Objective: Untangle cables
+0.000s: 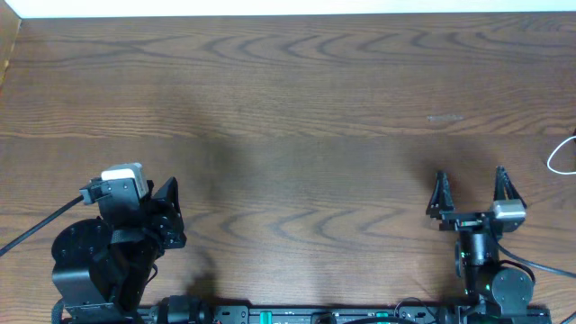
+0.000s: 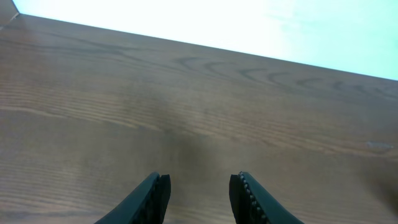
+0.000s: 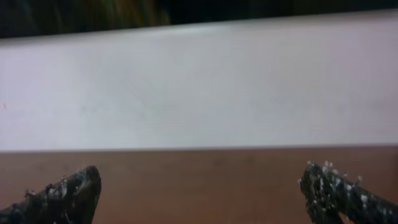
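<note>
Shows left gripper [image 2: 199, 194] at 7 o'clock and right gripper [image 1: 470, 176] at 5 o'clock, both spread and empty; places a white cable [image 1: 551, 160] loop at 3 o'clock on the table [image 1: 288, 90], partly cut off by the overhead view, black cables visible. Risks shoving that thin loop farther out, or pinching air, through a misjudged reach

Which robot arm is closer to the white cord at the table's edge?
The right arm. The white cord loops in at the right edge of the table, a little to that arm's right. The left arm is far away, at the table's other side.
</note>
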